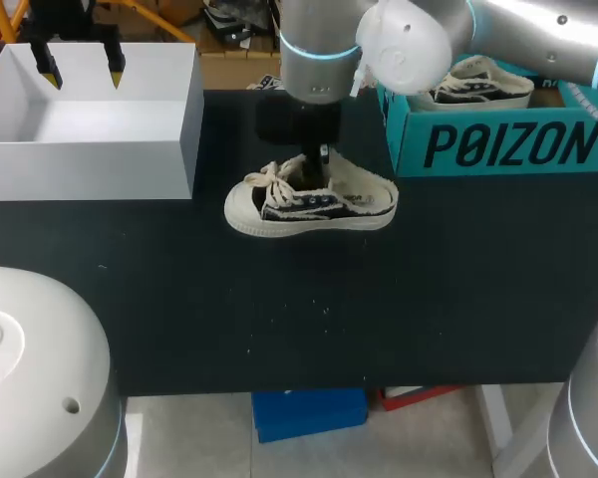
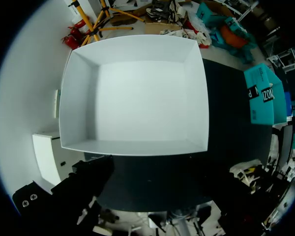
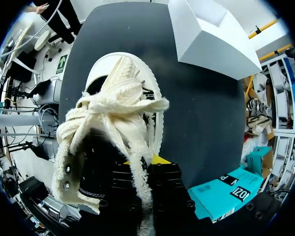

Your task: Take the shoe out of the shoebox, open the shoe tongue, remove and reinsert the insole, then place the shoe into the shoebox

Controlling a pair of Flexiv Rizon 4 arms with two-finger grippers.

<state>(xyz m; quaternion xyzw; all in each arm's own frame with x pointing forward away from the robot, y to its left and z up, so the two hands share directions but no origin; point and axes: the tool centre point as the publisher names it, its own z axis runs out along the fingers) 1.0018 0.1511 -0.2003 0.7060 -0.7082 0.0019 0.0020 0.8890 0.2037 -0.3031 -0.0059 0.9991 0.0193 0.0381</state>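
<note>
A cream and black sneaker (image 1: pixel 314 204) hangs from my right gripper above the middle of the black table, toe pointing left. My right gripper (image 1: pixel 322 159) comes down into its opening just behind the lace bow. In the right wrist view the gripper (image 3: pixel 155 162) is shut on the fuzzy cream tongue (image 3: pixel 137 162), with the laces (image 3: pixel 118 103) and white toe cap (image 3: pixel 120 64) ahead of it. The teal shoebox (image 1: pixel 498 144) stands at the back right. My left gripper (image 1: pixel 80 62) hangs open over the white box (image 1: pixel 90 149), holding nothing.
A second sneaker (image 1: pixel 478 85) lies inside the teal shoebox. The white box (image 2: pixel 78 98) at the back left is open on top and has nothing in it. Bare black table (image 1: pixel 379 299) stretches in front of the shoe to the front edge.
</note>
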